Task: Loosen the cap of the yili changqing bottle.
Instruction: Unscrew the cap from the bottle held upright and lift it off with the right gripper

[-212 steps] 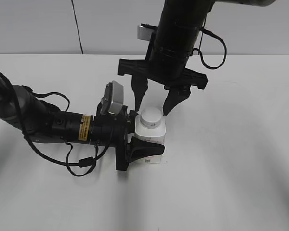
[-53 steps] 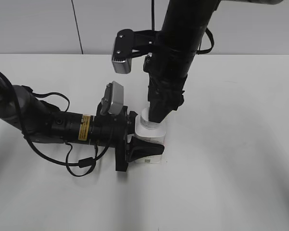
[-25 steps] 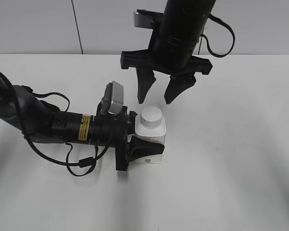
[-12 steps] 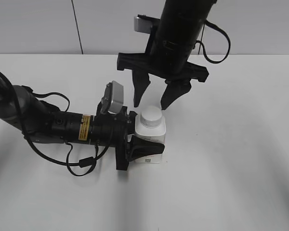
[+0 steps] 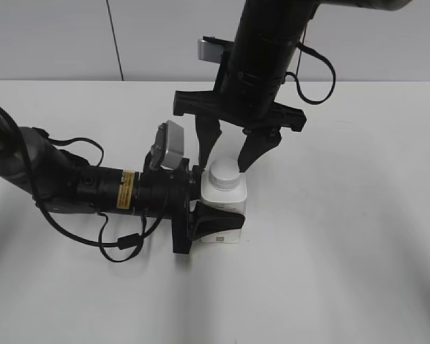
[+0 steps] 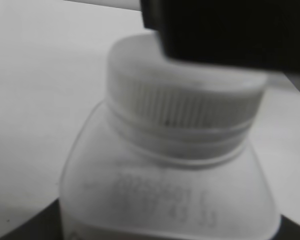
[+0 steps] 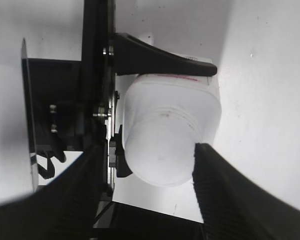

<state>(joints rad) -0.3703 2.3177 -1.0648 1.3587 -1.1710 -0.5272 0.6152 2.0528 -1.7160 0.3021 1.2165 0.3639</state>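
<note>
The yili changqing bottle (image 5: 226, 208), small, white and squarish, stands upright on the white table. Its round white cap (image 5: 225, 172) sits on the neck. My left gripper (image 5: 213, 218) lies along the table from the left and is shut on the bottle's body. The left wrist view shows the bottle (image 6: 170, 200) and ribbed cap (image 6: 185, 100) up close. My right gripper (image 5: 228, 159) hangs from above, open, with one finger on each side of the cap and a gap to it. From above, the right wrist view shows the cap (image 7: 162, 155) between my open fingers (image 7: 147, 170).
The left arm and its cables (image 5: 64, 186) lie across the table at the left. A grey wall (image 5: 57, 36) stands behind the table's far edge.
My right gripper was shut on the cap, then opened and rose. Over the last second it turned and came back down, fingers open around the cap. The left gripper and bottle stayed still.
</note>
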